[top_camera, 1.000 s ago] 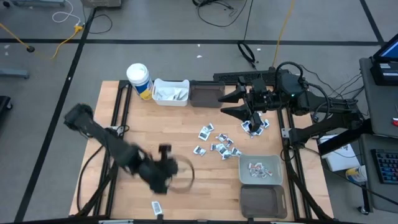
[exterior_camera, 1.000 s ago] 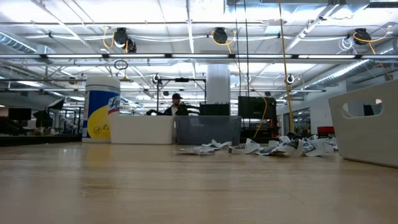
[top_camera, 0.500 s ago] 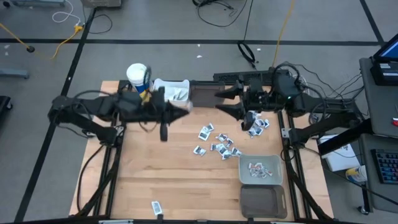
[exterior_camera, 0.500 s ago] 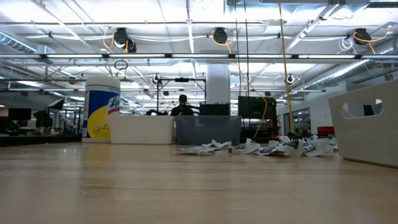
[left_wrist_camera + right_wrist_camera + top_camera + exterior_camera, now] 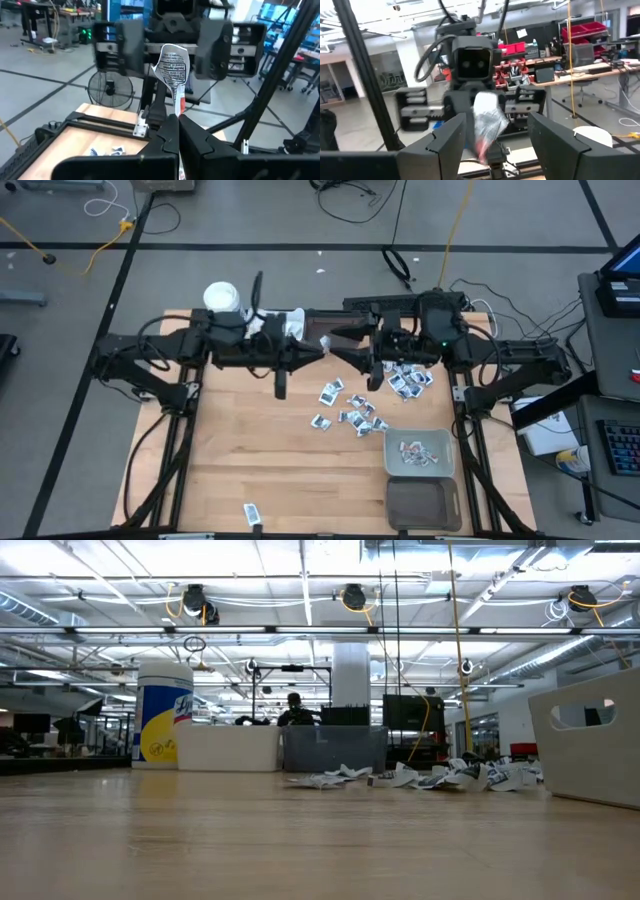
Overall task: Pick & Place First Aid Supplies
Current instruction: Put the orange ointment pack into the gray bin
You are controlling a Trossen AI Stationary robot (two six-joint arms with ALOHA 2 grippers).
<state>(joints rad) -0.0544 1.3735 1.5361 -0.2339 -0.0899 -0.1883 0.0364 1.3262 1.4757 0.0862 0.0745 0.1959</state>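
Two grippers meet above the far table edge: my left gripper point(image 5: 176, 117) pinches a silvery packet point(image 5: 172, 65) upright; my right gripper point(image 5: 495, 135) spreads wide around it and should close squarely before I release.

a wooden table point(image 5: 260, 470) is seen from above. a white tub with a blue and yellow label point(image 5: 222, 298), a white bin point(image 5: 290, 320) and a dark bin point(image 5: 325, 325) are set along its far edge. loose packets point(image 5: 350, 412) are scattered right of centre, beside a grey bin point(image 5: 420, 452) and a second dark bin point(image 5: 423, 503). one stray packet point(image 5: 252, 512) lies at the near edge.
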